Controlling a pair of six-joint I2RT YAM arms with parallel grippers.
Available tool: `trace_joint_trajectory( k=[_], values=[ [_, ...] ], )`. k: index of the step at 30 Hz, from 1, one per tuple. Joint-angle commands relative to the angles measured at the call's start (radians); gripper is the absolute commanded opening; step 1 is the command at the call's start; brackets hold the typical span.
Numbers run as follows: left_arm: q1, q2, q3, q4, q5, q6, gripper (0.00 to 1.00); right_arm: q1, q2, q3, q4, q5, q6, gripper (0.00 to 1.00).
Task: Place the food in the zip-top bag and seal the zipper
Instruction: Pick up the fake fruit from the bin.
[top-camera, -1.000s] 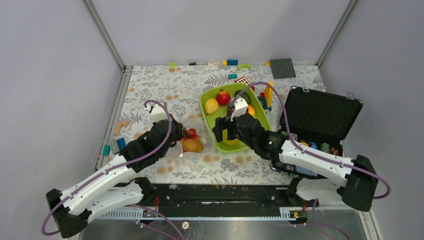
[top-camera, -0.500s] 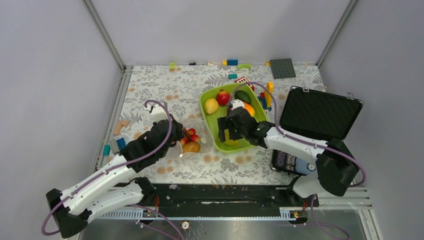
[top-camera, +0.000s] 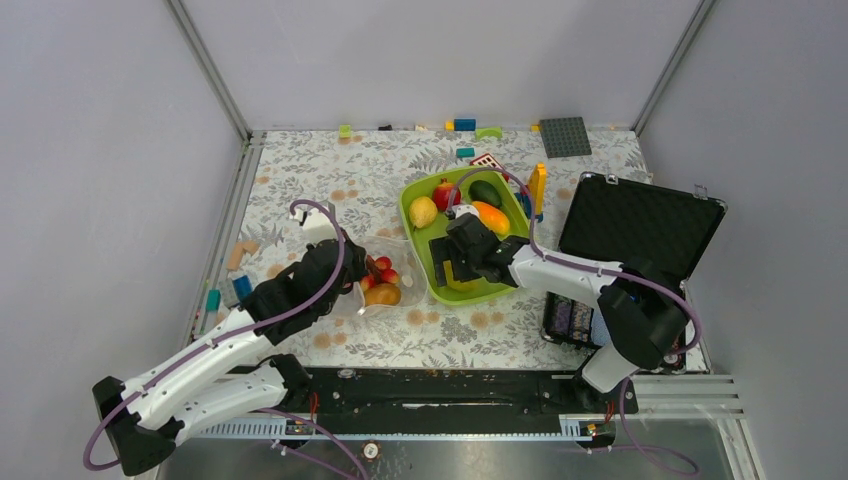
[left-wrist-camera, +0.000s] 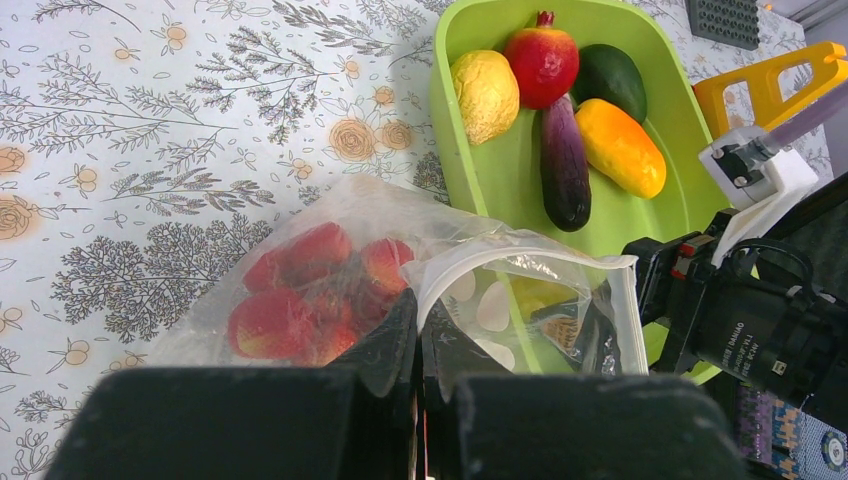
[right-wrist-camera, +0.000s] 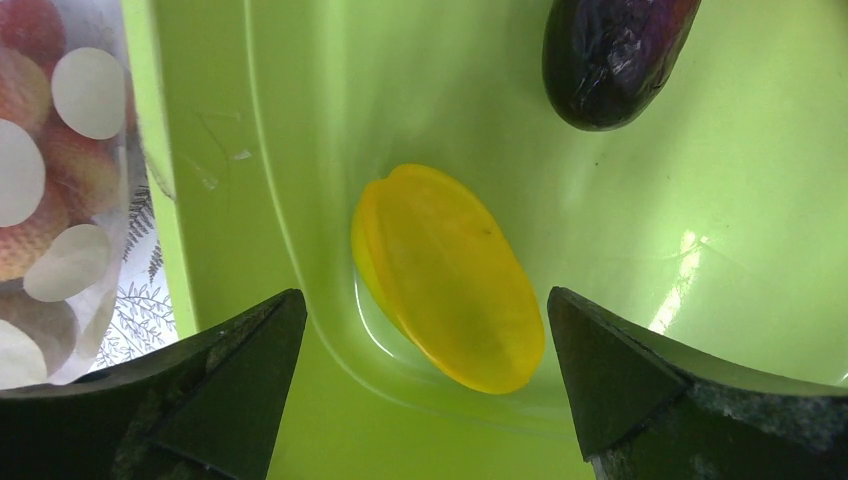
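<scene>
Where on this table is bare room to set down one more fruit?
Free: the cloth at far left, bordered by the back blocks, the green tray and the bag; also the near strip before tray and bag. Crowded: the tray, and the right side by the black case.

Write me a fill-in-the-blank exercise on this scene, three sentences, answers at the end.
The right gripper hangs ___ above the starfruit.
The left gripper is ___ on the zip-top bag.
The eggplant lies in the ___ tray.
Missing words: open; shut; green.
</scene>
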Motion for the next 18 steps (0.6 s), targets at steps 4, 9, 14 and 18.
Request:
trace_joint_trajectory(
  k=[4, 9, 14, 18],
  values=[
    [0.0, 0.006, 0.015, 0.052, -0.007, 0.01, 0.0, -0.008, 0.044, 0.058, -0.035, 0.019, -0.012, 0.98],
    [-0.001, 0.009, 0.015, 0.053, -0.007, 0.009, 0.0, -0.008, 0.08, 0.069, -0.054, 0.007, -0.022, 0.97],
    [-0.001, 0.01, 0.015, 0.054, -0.009, 0.009, 0.0, -0.008, 0.1, 0.073, -0.055, 0.024, -0.023, 0.97],
    [0.0, 0.01, 0.015, 0.052, -0.01, 0.007, 0.0, -0.008, 0.121, 0.078, -0.064, 0.039, -0.023, 0.94]
  ],
)
